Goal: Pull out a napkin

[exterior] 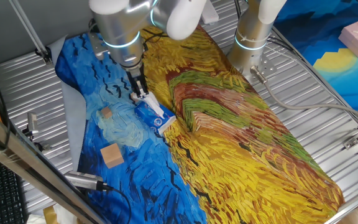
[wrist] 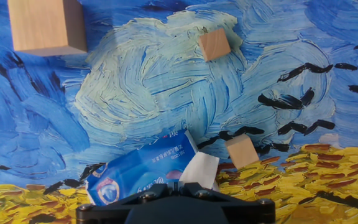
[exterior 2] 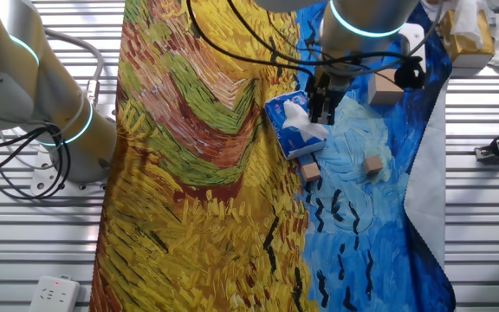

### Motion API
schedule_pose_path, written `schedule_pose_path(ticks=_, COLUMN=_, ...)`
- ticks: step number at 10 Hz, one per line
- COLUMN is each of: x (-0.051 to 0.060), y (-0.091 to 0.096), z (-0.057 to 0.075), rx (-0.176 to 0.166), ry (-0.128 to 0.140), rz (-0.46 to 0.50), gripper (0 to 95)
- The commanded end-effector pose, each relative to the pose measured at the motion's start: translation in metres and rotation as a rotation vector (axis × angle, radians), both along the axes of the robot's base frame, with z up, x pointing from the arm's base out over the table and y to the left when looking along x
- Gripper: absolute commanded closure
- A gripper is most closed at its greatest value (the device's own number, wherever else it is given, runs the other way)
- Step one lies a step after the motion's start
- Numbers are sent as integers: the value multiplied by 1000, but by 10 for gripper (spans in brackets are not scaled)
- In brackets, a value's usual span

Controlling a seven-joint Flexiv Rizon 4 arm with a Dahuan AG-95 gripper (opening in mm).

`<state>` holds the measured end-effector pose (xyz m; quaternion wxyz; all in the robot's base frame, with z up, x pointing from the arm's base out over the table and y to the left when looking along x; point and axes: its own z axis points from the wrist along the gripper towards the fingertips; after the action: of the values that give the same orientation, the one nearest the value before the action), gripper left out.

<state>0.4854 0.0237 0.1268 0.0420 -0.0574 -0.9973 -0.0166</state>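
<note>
Tool (exterior: 143,93): fingers closed on napkin (wrist: 199,169) — white sheet raised from packet (wrist: 143,168)
Packet: mid-surface — cubes near

Bright, even light; sharp frames, soft shadows.

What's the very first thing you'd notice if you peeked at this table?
The bright painted cloth covering the table, swirly blue on one side and yellow on the other. Near where the colours meet lies a blue-and-white tissue packet, and the robot's gripper is right down at its white napkin. Tan wooden cubes sit nearby on the blue part, a big one and two smaller ones.
</note>
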Motion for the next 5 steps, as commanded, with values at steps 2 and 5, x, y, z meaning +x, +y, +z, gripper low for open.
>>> schedule_pose_path(ticks=2, x=0, y=0, z=9, rx=4, ry=7, rz=-2, gripper=950)
schedule_pose_path(ticks=5, x=-2, y=1, z=23, rx=9, ry=14, rz=-4, gripper=950)
